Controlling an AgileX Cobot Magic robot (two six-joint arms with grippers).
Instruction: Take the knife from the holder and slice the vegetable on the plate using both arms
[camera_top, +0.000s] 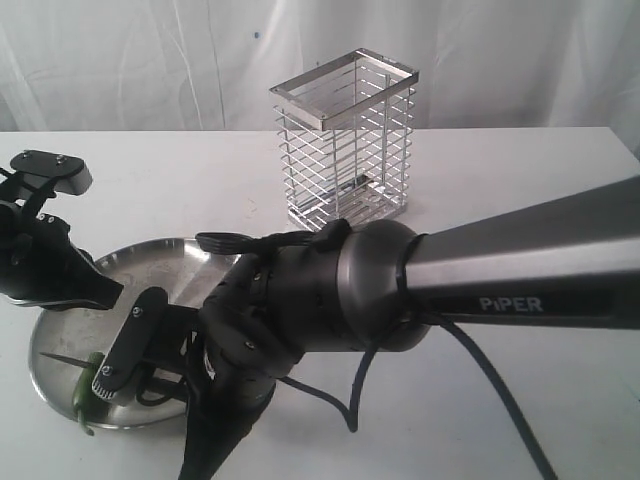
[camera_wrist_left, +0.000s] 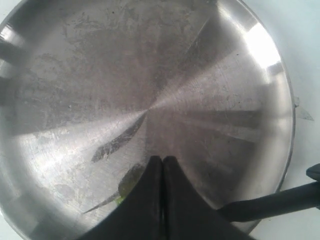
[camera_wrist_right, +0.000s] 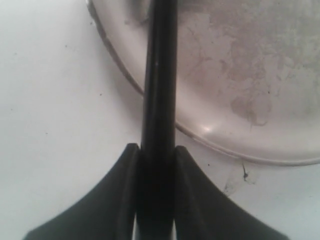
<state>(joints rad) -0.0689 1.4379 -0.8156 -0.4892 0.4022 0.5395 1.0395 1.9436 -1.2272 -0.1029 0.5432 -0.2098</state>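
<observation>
While right gripper (camera_wrist_right: 156, 148) clamps knife (camera_wrist_right: 160, 75) crossing plate (camera_wrist_right: 240, 60) rim | left gripper (camera_wrist_left: 162, 160) pinched shut above plate | vegetable (camera_top: 82, 398) at plate's 7 o'clock edge | holder (camera_top: 345, 140) 1 o'clock, open table (camera_top: 200, 190) between

The right arm (camera_top: 330, 300) is hiding much of the plate (camera_top: 150, 255), part of the vegetable (camera_top: 84, 398) and all of the knife (camera_top: 65, 358) except its tip in the exterior view; the right wrist view's edge is cutting the knife off.
</observation>
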